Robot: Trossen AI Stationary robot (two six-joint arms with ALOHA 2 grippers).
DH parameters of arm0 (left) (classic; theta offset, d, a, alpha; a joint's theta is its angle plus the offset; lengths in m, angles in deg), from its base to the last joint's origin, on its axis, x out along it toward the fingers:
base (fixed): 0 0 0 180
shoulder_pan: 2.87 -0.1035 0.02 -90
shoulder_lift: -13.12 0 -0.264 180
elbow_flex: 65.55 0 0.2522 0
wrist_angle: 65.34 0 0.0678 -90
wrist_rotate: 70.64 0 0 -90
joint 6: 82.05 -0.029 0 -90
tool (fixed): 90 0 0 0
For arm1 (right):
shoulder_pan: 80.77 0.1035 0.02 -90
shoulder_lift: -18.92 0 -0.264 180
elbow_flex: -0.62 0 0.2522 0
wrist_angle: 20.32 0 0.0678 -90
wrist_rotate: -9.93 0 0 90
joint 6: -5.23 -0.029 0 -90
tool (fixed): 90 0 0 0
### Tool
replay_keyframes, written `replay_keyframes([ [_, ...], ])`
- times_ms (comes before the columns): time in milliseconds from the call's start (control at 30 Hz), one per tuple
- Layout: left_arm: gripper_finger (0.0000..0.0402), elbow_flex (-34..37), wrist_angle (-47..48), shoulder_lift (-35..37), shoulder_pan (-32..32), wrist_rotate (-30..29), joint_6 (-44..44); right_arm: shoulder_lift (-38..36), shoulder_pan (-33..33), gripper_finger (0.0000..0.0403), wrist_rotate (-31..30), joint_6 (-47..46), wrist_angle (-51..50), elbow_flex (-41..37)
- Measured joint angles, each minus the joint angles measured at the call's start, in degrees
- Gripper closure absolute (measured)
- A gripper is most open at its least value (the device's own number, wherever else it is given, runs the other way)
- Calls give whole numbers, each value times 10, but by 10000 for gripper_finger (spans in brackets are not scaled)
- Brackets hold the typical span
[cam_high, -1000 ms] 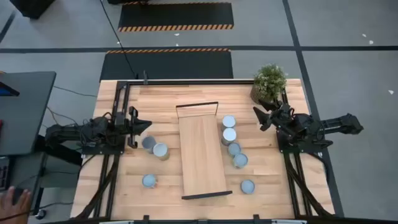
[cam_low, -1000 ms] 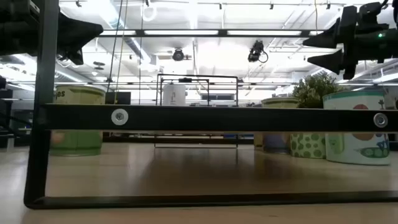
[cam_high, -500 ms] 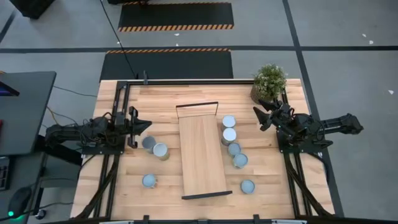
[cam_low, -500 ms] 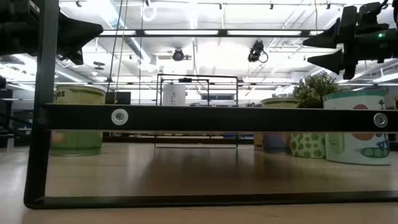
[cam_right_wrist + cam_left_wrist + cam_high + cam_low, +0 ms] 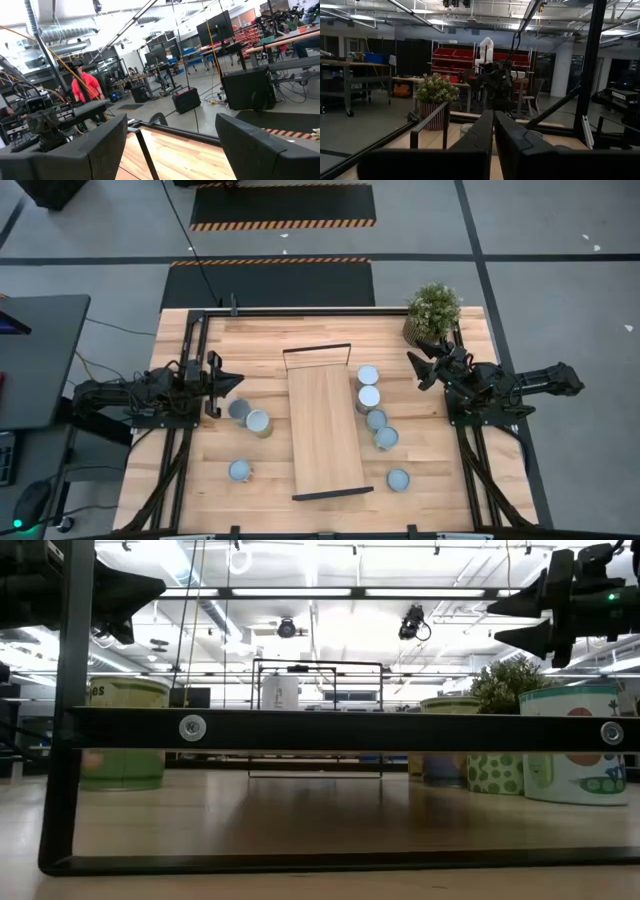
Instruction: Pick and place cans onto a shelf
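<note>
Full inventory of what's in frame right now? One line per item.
cans: 8, pale blue-grey tops; three on the table left of the shelf, five in a line along its right side.
shelf: 1, light wood with black end frames; mid-table, no cans on it.
potted plant: 1, green; far right corner of the table.
table: 1, light wood planks.
floor mats: 2, black with striped edges; beyond the table.
person: 1, red top; in the room behind.
left gripper: 1, dark; above the left cans, jaws shut, empty.
right gripper: 1, dark; near the plant, jaws open, empty.
</note>
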Motion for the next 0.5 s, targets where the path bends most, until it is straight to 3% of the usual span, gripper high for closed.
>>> replay_keyframes([
  [333,379,0,0,0,0,0,0,0,0,94,0,0,11,0],
  [500,379,0,0,0,0,0,0,0,0,94,0,-13,65,0],
])
